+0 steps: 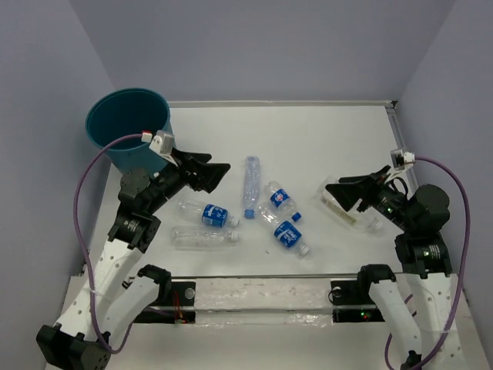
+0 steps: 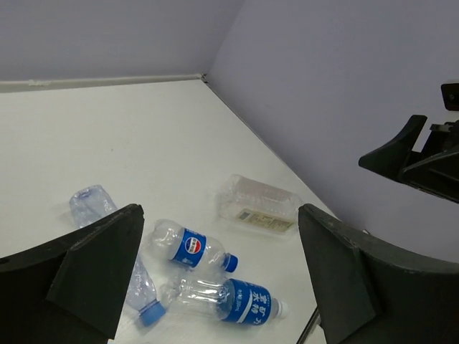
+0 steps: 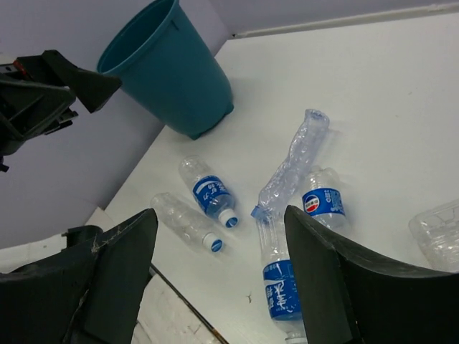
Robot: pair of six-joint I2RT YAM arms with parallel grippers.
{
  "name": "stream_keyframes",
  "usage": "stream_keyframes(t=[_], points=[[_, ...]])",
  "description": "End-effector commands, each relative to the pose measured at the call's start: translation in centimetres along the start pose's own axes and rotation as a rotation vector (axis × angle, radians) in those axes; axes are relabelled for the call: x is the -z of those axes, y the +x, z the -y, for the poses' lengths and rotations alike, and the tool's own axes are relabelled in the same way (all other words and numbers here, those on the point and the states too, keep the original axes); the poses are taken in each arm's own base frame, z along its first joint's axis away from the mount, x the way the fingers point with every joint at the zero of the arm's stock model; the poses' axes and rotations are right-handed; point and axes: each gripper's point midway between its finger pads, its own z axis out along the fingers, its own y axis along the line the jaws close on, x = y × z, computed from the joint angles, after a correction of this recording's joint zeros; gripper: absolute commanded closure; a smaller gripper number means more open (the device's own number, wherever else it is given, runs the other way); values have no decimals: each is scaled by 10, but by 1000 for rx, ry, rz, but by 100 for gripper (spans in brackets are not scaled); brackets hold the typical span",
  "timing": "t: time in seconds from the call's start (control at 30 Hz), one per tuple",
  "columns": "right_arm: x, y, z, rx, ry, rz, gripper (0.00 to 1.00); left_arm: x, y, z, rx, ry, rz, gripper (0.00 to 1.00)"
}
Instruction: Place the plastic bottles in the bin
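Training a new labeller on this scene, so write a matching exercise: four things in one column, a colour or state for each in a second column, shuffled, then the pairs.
Things:
1. bin
2. crumpled bottle
3. near-left unlabelled bottle
4. squat bottle

States:
A. white cap, lying on its side
B. teal, standing upright
C. pale label, farthest right
D. blue cap, no label

Pairs: 1-B; 2-D; 3-A; 4-C.
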Motion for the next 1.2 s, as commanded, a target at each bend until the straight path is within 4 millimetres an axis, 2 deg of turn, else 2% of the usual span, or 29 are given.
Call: stream_keyframes(t=[0.0, 0.07, 0.1, 0.17, 0.2, 0.23, 0.3, 0.33, 0.37, 0.4, 0.43, 0.47, 0.5, 0.53, 0.6, 0.67, 0.7, 0.8, 0.93, 1.0, 1.1, 1.17], points=[[-2, 12, -2, -37, -52, -29, 23, -13, -22, 20, 12, 86, 38, 1], [-3, 18, -4, -59, -79, -50, 23, -18, -25, 21, 11, 93, 41, 1], [-5, 22, -2, -78, -86, -57, 23, -25, -20, 16, 25, 77, 25, 1], [-5, 28, -2, -93, -104, -71, 23, -36, -19, 22, 25, 80, 8, 1], [-6, 29, -2, -99, -111, -69, 23, -50, -7, 7, 47, 11, -25, 1], [-7, 36, 1, -114, -114, -82, 23, -59, -11, 11, 21, 0, -22, 1], [-9, 42, 7, -128, -105, -89, 23, -77, 13, 8, 19, -118, -96, 1], [-10, 48, 15, -143, -81, -98, 23, -94, 14, 6, -24, -164, -115, 1], [-11, 51, 18, -149, -70, -103, 23, -102, 21, 4, -52, -208, -143, 1], [-11, 55, 22, -155, -56, -110, 23, -115, 30, -8, -91, -329, -168, 1], [-12, 60, 29, -166, -34, -110, 23, -114, 45, -20, -133, -394, -232, 1], [-11, 62, 31, -166, -24, -107, 23, -120, 51, -27, -152, -433, -255, 1], [-11, 62, 33, -164, -16, -103, 23, -127, 71, -48, -180, -515, -302, 5], [-11, 63, 35, -163, -8, -99, 23, -134, 70, -52, -193, -540, -305, 6], [-12, 62, 36, -159, -4, -102, 24, -143, 92, -79, -244, -632, -361, 10], [-12, 63, 36, -152, -3, -111, 24, -143, 108, -99, -291, -712, -420, 13], [-12, 63, 37, -146, 3, -115, 24, -152, 120, -109, -308, -746, -454, 17], [-11, 64, 38, -139, 10, -119, 24, -148, 143, -131, -352, -845, -551, 22], [-12, 65, 40, -141, 13, -121, 24, -154, 172, -136, -330, -804, -599, 23], [-13, 66, 41, -136, 13, -124, 24, -157, 192, -145, -336, -802, -643, 31], [-12, 65, 37, -134, -4, -130, 25, -161, 209, -158, -352, -820, -685, 36], [-12, 67, 36, -136, -11, -138, 25, -164, 210, -162, -356, -828, -682, 36]])
